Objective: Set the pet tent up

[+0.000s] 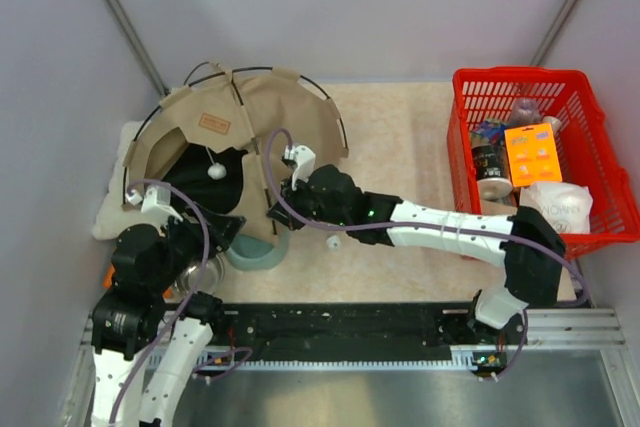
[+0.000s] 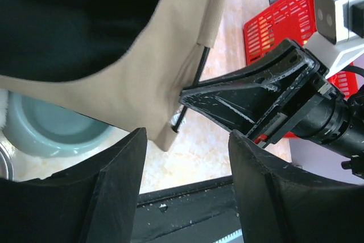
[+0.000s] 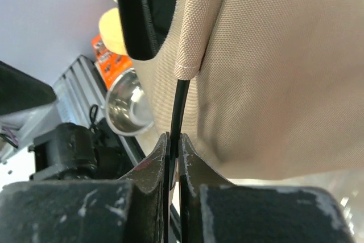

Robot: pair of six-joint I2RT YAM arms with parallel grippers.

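Honestly, the tan fabric pet tent with thin black poles (image 1: 235,132) sits far left, light and floppy. Right gripper (image 3: 173,140) pinches a springy pole (image 3: 181,101), probably the best hold; left gripper (image 2: 186,140) gapes empty.

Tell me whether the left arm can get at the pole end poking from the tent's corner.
Probably yes: the left gripper, open, faces the pole end with nothing between, though the right gripper, shut on that pole, crowds it.

Bright, even light — soft shadows
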